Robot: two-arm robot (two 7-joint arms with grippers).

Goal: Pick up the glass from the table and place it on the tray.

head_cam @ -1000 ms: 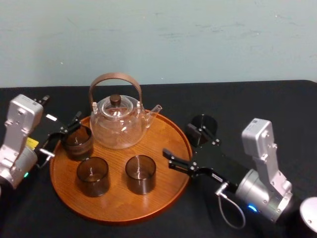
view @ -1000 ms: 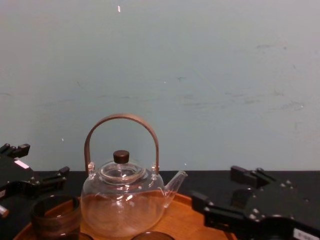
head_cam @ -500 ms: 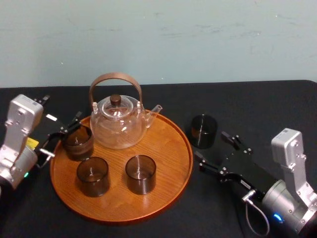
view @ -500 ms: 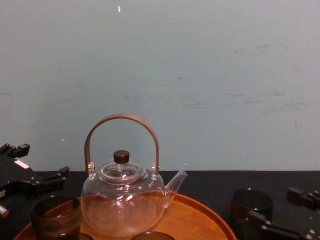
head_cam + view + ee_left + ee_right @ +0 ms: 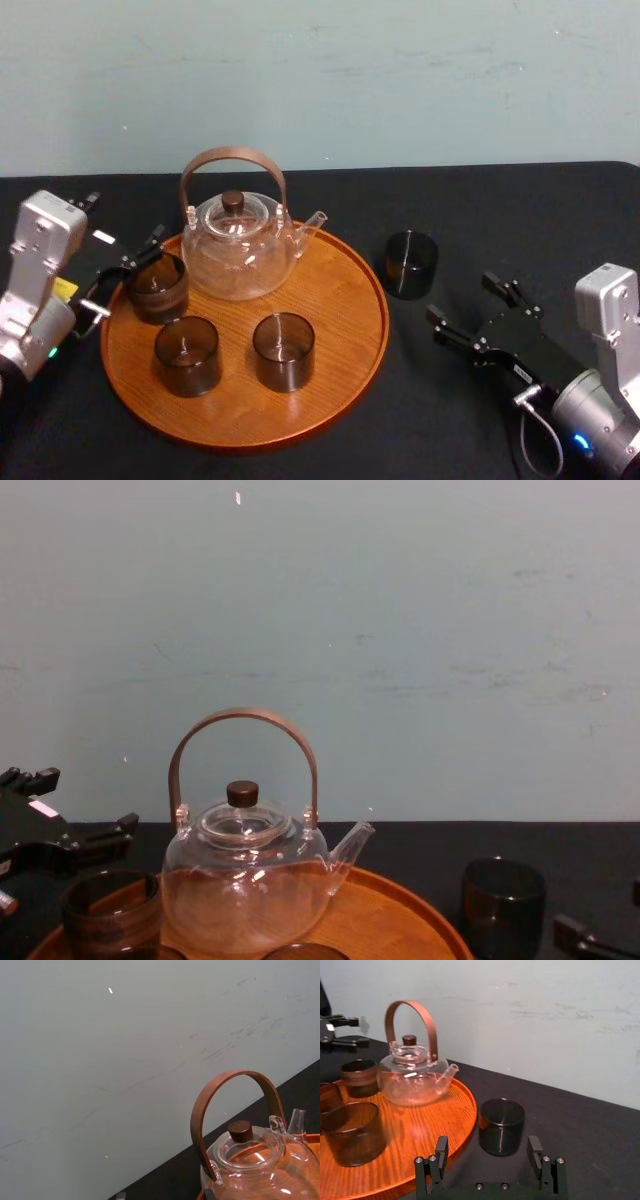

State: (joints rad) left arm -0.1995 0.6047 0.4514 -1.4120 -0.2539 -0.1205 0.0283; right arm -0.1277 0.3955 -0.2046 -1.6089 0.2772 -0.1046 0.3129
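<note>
1. Two fingers of the right gripper (image 5: 460, 297) stand spread wide with nothing between them; it hangs low over the table (image 5: 520, 210), nearer the robot than the glass (image 5: 411, 264) and apart from it.
2. The glass stands upright on the black top, just beside the right rim of the tray (image 5: 340, 290) and not on it; in the right wrist view it sits ahead of the gap between the fingers.
3. The left gripper (image 5: 125, 275) is parked at the tray's left edge, fingers apart, next to the leftmost of the other glasses (image 5: 157, 287); whether it touches that one I cannot tell.
4. The step in hand looks like the reach, the pick not yet made; the next move calls for going forward until the fingers straddle the glass, closing on its wall, lifting clear of the low rim, and setting it on bare wood at the tray's right, away from the spout of the teapot (image 5: 240, 250).
5. Counted: two grippers; four dark glasses, one on the table and three on the tray; one teapot; one tray.
</note>
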